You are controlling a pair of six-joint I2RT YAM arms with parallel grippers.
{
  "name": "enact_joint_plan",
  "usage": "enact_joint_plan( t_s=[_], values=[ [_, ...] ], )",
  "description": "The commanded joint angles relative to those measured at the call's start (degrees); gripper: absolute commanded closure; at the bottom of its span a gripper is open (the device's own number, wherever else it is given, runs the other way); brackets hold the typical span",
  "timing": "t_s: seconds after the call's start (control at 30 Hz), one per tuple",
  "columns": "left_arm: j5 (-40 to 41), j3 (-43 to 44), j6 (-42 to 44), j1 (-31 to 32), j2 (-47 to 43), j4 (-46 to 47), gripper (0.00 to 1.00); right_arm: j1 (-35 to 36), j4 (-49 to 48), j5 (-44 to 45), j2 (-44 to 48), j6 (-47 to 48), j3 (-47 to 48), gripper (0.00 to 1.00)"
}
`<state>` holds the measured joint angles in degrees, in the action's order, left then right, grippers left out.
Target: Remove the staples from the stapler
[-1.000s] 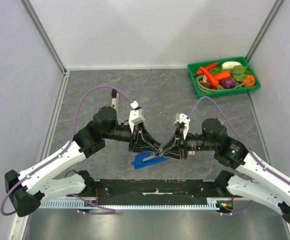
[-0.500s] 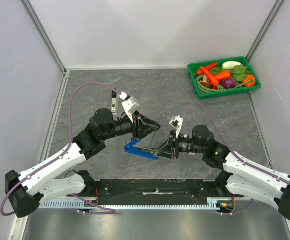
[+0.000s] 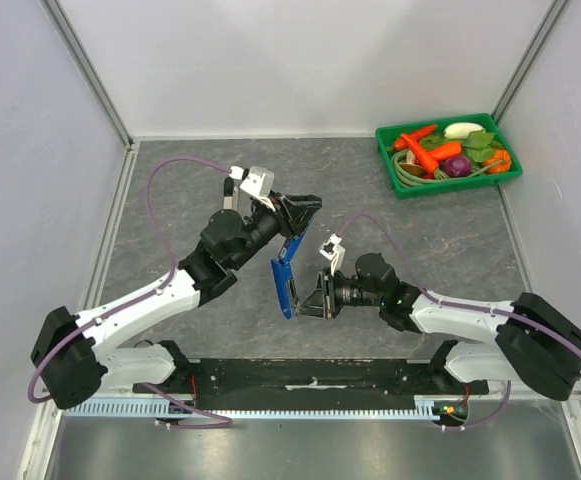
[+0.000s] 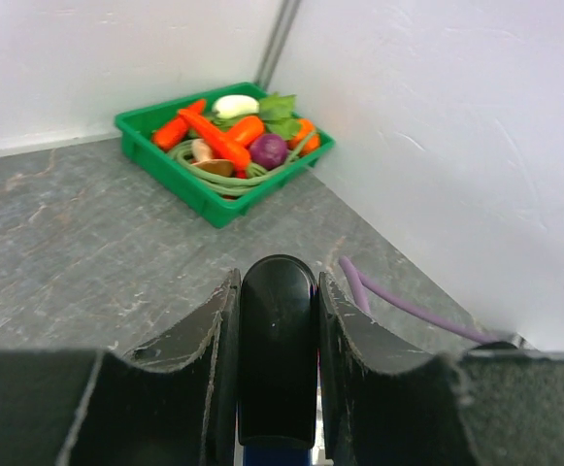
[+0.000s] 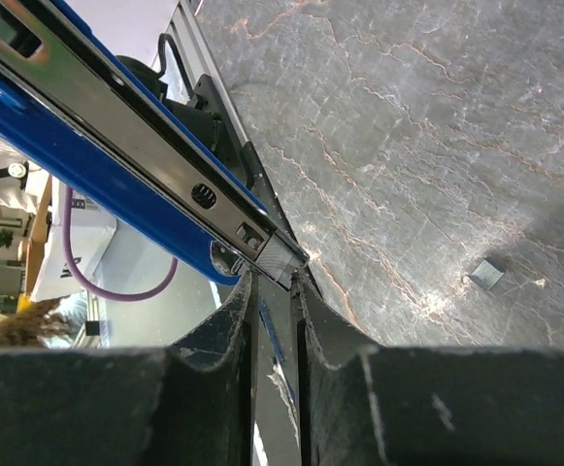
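Observation:
The blue stapler is held off the table between both grippers, opened and tilted steeply. My left gripper is shut on its black top end at the upper end. My right gripper is shut on a thin flat part at the stapler's lower end. In the right wrist view the blue body and its shiny metal magazine run up to the left from my gripper. A small grey metal piece lies on the table; I cannot tell if it is staples. My left gripper also shows in its own view.
A green tray of vegetables stands at the back right corner, also in the left wrist view. A small black and silver strip lies behind the left arm. White walls enclose the grey table. A purple cable loops nearby.
The stapler has gone from being held more nearly level in the air to steeply tilted at mid-table. My left gripper rose and moved back; my right gripper moved left under it.

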<state>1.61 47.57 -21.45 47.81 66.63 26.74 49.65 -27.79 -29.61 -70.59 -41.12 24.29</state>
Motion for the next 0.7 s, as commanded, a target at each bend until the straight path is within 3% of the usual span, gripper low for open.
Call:
enact_joint_plan(
  t_s=[0.0,0.67],
  values=[
    [7.2,-0.4,-5.3,0.2,1.5,7.4,0.98,0.1,-11.2,2.9,-2.5,-2.6,3.4,0.93],
    [17.8,-0.6,-6.1,0.4,13.9,4.2,0.98,0.1,-11.8,5.6,-9.5,-4.0,9.5,0.85]
  ],
)
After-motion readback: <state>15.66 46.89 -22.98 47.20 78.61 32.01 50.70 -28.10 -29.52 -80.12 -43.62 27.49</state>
